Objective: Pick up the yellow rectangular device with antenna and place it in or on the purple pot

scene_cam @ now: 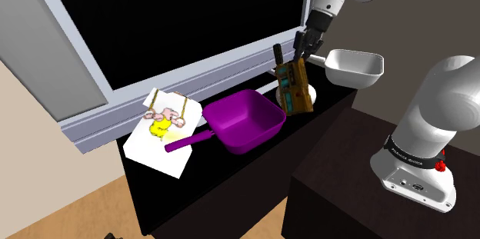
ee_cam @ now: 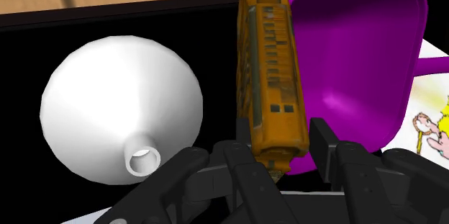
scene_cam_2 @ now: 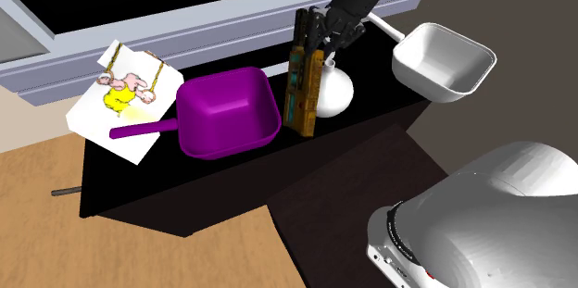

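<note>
1. Black surface (scene_cam: 331,107) runs below a grey window frame (scene_cam: 115,99).
2. Purple pot (scene_cam: 246,118) sits mid-surface, its handle reaching over a white sheet (scene_cam: 161,134) bearing a drawing.
3. White narrow-necked vase (scene_cam_2: 335,92) stands near the pot.
4. Yellow-orange device (scene_cam: 295,87) hangs nearly upright between pot and vase.
5. Black pincer (scene_cam: 305,51) grips the device's upper end.

On the counter (scene_cam_2: 185,182) the pot (scene_cam: 248,121) sits before the window sill (scene_cam: 115,108), its handle reaching over a sheet (scene_cam: 158,147) lying at the pot's left in the shoulder view. At the pot's right the device (scene_cam: 295,87) stands on end just beside it, the gripper (scene_cam: 302,58) at its top. The vase (scene_cam_2: 335,92) lies just beyond the device, and the bowl (scene_cam: 354,67) farther from the pot still.
</note>
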Robot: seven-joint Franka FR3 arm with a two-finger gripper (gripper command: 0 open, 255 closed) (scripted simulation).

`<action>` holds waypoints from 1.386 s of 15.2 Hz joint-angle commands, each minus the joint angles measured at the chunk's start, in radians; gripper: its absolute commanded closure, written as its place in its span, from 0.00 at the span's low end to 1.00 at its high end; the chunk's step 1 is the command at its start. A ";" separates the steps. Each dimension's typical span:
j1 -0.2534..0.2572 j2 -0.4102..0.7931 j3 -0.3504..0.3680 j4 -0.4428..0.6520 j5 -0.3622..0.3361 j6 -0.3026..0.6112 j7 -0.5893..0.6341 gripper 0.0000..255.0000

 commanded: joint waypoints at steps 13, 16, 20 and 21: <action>-0.010 -0.047 0.012 0.150 -0.034 -0.179 0.085 1.00; 0.001 -0.047 0.033 0.174 -0.026 -0.192 0.118 1.00; 0.042 -0.029 0.116 0.190 0.015 -0.151 0.208 1.00; 0.052 -0.021 0.136 0.197 0.025 -0.141 0.230 1.00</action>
